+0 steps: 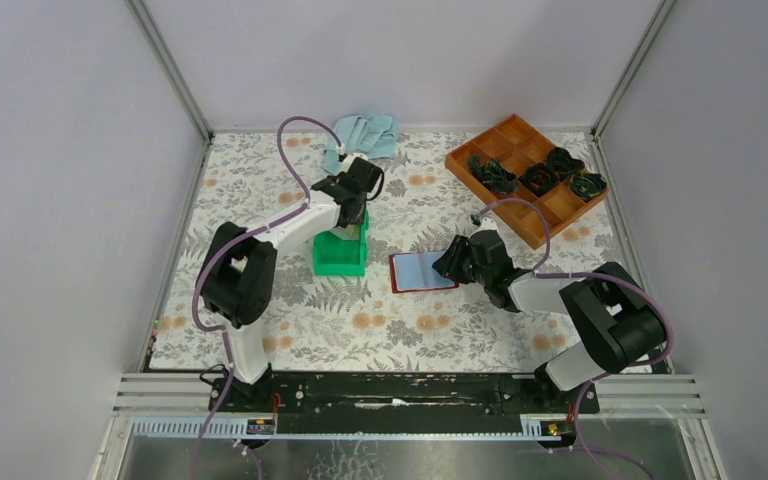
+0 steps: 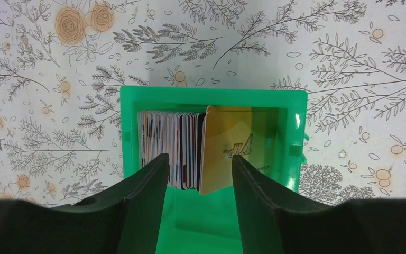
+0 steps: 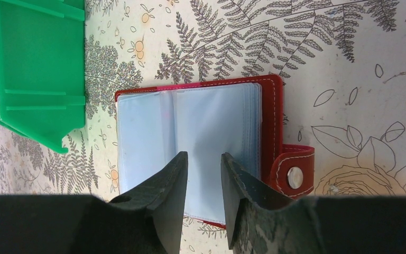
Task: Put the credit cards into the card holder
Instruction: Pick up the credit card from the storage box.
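Note:
The credit cards (image 2: 174,148) stand on edge in a stack inside the green bin (image 2: 293,135). A gold card (image 2: 232,143) leans at the stack's right end. My left gripper (image 2: 199,157) hangs open right above the bin (image 1: 340,258), its fingers over the stack and gold card, holding nothing. In the top view the left gripper (image 1: 348,212) is over the bin's far end. The card holder (image 3: 206,121) lies open on the table, pale blue sleeves up, snap tab (image 3: 295,177) to one side. My right gripper (image 3: 203,155) is over it, jaws a little apart and empty.
An orange compartment tray (image 1: 560,210) with dark bundles stands at the back right. A light blue cloth (image 1: 362,135) lies at the back centre. The bin (image 3: 31,69) stands just left of the card holder (image 1: 422,270), under my left gripper.

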Controlling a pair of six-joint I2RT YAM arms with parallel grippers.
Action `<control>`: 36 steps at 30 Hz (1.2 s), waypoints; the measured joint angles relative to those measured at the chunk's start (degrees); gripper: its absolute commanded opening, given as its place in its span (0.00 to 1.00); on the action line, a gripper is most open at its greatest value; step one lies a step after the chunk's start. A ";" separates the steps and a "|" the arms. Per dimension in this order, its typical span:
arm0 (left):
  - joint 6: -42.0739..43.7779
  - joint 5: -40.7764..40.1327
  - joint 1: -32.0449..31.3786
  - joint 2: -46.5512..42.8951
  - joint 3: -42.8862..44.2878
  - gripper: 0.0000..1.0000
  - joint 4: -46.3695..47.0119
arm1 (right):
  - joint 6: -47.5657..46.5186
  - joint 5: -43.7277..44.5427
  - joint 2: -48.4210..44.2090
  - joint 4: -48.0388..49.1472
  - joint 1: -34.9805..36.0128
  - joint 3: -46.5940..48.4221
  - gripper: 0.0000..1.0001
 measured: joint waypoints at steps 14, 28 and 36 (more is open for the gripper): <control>0.50 -0.94 -0.13 1.44 0.68 0.38 -0.15 | 0.00 0.00 0.00 0.90 0.00 -0.46 0.37; 0.68 -1.27 -0.39 1.44 0.68 0.30 -0.15 | 0.02 0.00 0.00 1.31 0.00 -0.70 0.37; 1.05 -1.55 -0.50 1.27 0.96 0.22 -0.15 | 0.00 0.00 0.00 1.29 0.00 -0.70 0.37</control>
